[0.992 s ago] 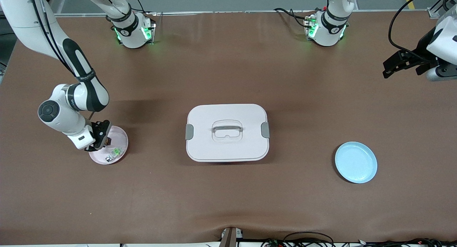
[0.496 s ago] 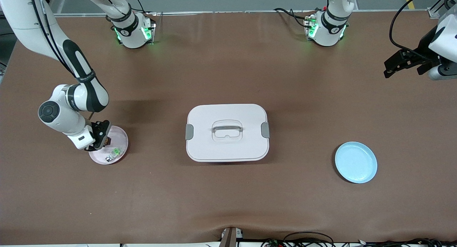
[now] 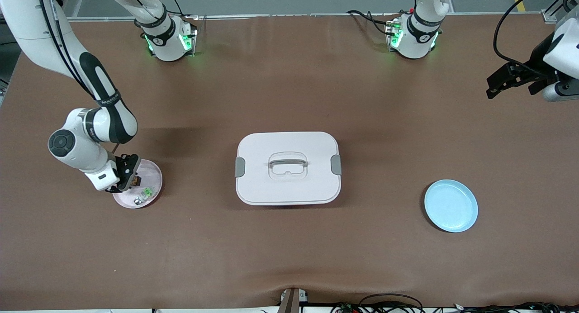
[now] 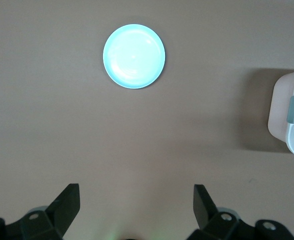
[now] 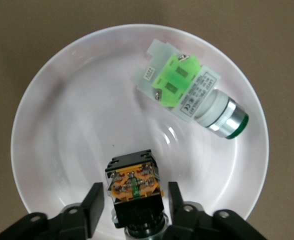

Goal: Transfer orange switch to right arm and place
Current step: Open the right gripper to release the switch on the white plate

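The orange switch (image 5: pixel 134 186), a black block with an orange top, rests on the pink plate (image 5: pixel 77 115) at the right arm's end of the table. It shows as a small dark-orange spot in the front view (image 3: pixel 135 180). My right gripper (image 5: pixel 135 191) is low over the plate (image 3: pixel 153 179). Its fingers (image 5: pixel 98 196) stand on either side of the switch with thin gaps, open. In the front view the right gripper (image 3: pixel 129 173) covers part of the plate. My left gripper (image 3: pixel 494 87) is open and empty, held up over the left arm's end of the table; it also shows in the left wrist view (image 4: pixel 136 189).
A green-and-clear component with a silver end (image 5: pixel 189 95) lies on the same pink plate, nearer the front camera (image 3: pixel 145 194). A white lidded box (image 3: pixel 288 168) stands mid-table. An empty blue plate (image 3: pixel 451 206) lies toward the left arm's end, also in the left wrist view (image 4: pixel 134 56).
The right arm's wrist and gripper have shifted very slightly over the pink plate. The left gripper moved a touch about one second ago and has held still since.
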